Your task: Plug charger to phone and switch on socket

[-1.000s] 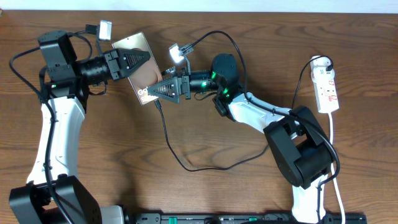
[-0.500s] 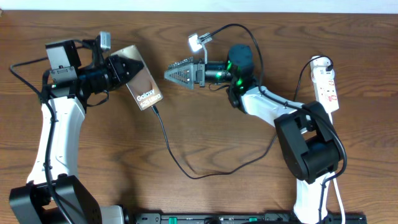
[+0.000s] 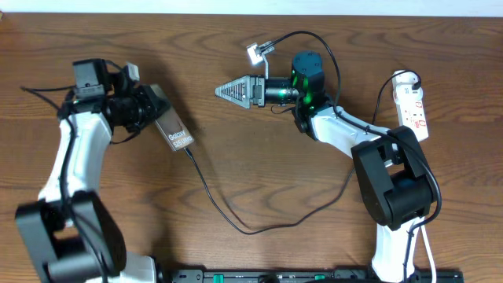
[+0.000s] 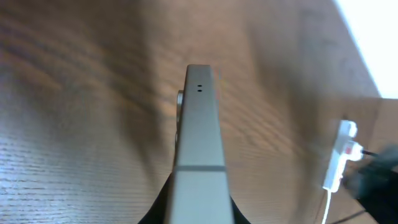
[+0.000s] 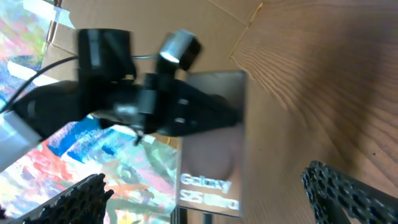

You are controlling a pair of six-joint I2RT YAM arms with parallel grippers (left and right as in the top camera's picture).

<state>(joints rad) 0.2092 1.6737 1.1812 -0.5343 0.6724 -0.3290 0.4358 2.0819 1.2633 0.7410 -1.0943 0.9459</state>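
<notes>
Phone (image 3: 174, 132): slim grey-brown slab with white "Galaxy" lettering, was tilted on edge over the left of the table (image 3: 149, 212). Left gripper (image 3: 153, 112) was clamped tight on it. Charger (image 3: 250, 230) cable met the phone's lower end and looped across the wood. Right gripper (image 3: 222, 91) gaped wide, held nothing, pointed at the phone from well apart. Socket (image 3: 413, 110) lay far right.

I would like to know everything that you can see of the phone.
The phone is a slim grey-brown slab with a smooth, slightly shiny face and white "Galaxy S25 Ultra" lettering near its lower end. The left fingers are shut on its upper part and hold it tilted. A thin black cable meets its lower end. The left wrist view shows its narrow edge with two small holes.
</notes>
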